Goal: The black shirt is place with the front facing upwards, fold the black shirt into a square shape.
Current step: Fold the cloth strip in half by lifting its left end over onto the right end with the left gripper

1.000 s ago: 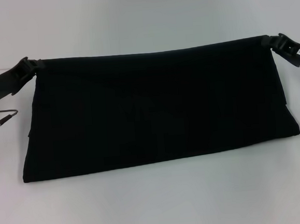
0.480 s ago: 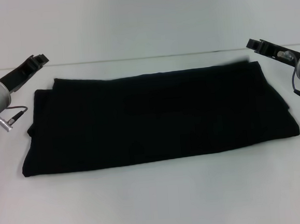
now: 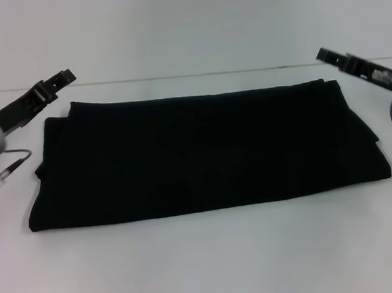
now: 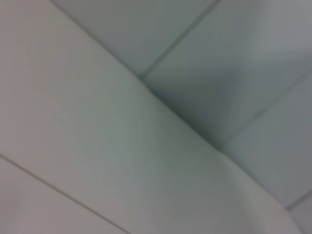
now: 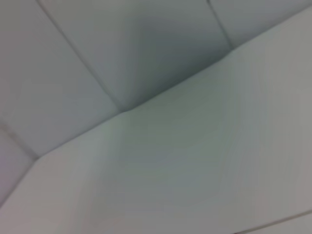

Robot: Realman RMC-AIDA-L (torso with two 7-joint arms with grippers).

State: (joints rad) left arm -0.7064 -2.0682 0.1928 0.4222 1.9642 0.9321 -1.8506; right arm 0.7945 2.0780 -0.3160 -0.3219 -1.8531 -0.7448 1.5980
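The black shirt [image 3: 203, 153] lies flat on the white table [image 3: 205, 261] as a wide folded rectangle; no lettering or label shows. My left gripper [image 3: 63, 77] hangs open just beyond the shirt's far left corner, clear of the cloth. At the opposite side, my right gripper [image 3: 326, 55] is open too, a little above and behind the far right corner, holding nothing. Both wrist views show only pale blurred surfaces, with no shirt and no fingers in them.
The table's far edge [image 3: 190, 75] meets a pale wall right behind the shirt. A cable [image 3: 7, 165] dangles from the left arm beside the shirt's left side. Bare white tabletop stretches in front of the shirt.
Several seconds ago both grippers held the shirt's far corners raised. They have let go, the far edge has dropped flat onto the table, and both grippers are about as high as before.
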